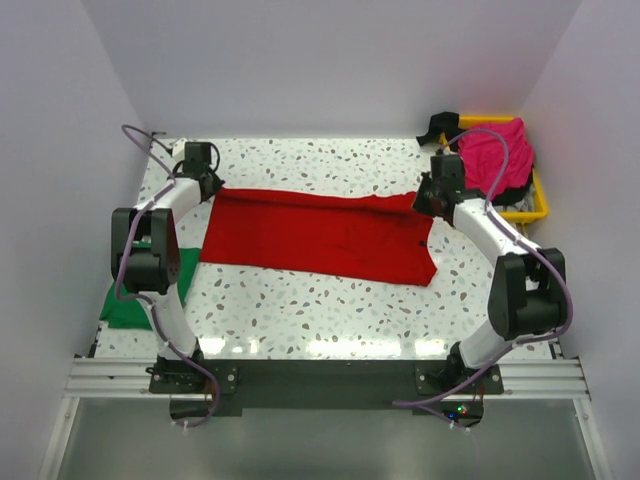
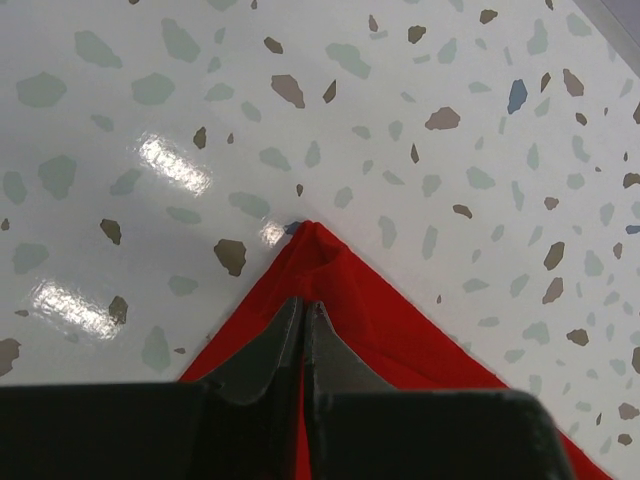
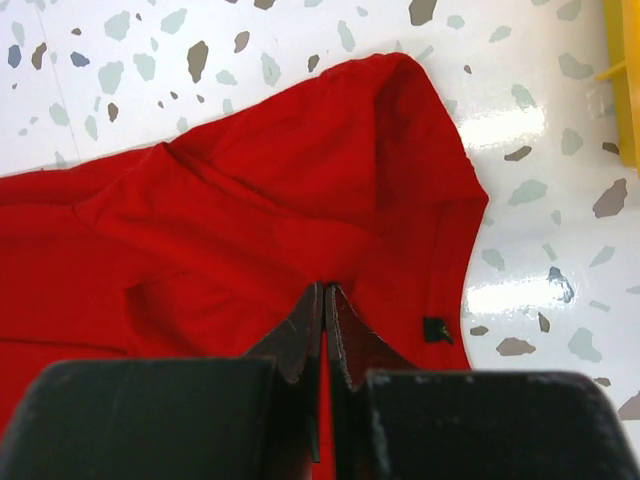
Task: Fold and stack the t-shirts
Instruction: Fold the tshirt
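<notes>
Left gripper is pinching a corner of the red shirt; right gripper is pinching its opposite end; shirt is lying across table.

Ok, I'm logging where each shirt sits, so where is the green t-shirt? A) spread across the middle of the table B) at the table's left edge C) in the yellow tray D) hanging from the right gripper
B: the green t-shirt lies at the left edge of the table; the red t-shirt is spread across the middle.
</notes>
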Available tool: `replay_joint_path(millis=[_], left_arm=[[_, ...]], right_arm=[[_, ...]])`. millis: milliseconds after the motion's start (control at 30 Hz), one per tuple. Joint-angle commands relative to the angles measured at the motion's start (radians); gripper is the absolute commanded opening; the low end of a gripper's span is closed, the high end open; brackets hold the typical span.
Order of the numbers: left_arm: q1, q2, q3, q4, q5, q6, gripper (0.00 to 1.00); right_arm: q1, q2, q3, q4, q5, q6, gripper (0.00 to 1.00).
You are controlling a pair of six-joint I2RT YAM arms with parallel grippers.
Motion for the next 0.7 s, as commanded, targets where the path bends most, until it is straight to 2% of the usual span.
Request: replay_joint_path(millis=[0, 667], left_arm=[[0.011, -0.058, -0.01, 0.016, -0.021, -0.016, 0.0], [0.037, -0.113, -0.075, 0.002, -0.032, -0.025, 0.0]], right_arm=[[0.001, -0.074, -0.02, 0.035, -0.004, 0.013, 0.0], [0.004, -0.165, -0.1, 0.016, -0.032, 0.011, 0.0]])
